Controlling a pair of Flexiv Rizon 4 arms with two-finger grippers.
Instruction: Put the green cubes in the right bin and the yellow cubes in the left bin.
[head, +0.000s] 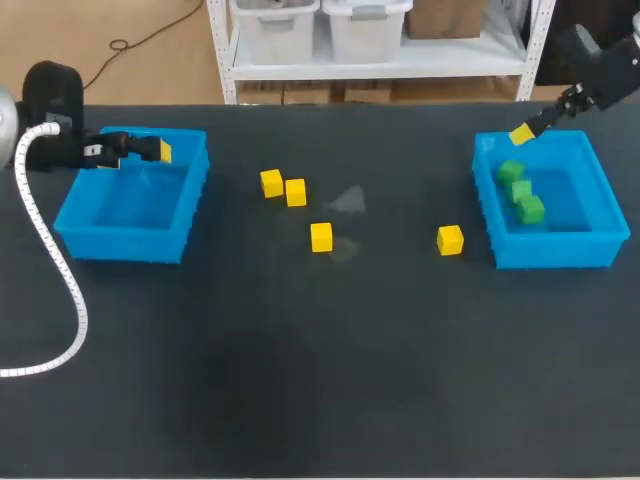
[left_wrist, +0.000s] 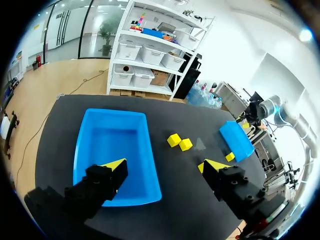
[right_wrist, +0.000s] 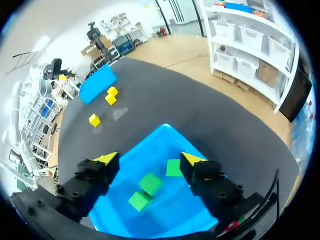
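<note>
Claws first: in the head view your left claw (head: 150, 150) hangs over the far rim of the left bin (head: 75, 225), while your right claw (head: 522, 133) hangs over the far corner of the right bin (head: 560, 250). Three green cubes (head: 518, 190) lie close together inside the right bin. Four yellow cubes (head: 321, 237) sit on the desk (head: 300, 380) between the bins: two side by side, one nearer the robot, one just beside the right bin. From the left wrist you see the left claw spread wide, gripping nothing, with the left bin under one finger. From the right wrist the right claw is spread too, gripping nothing, the green cubes in the bin below it.
</note>
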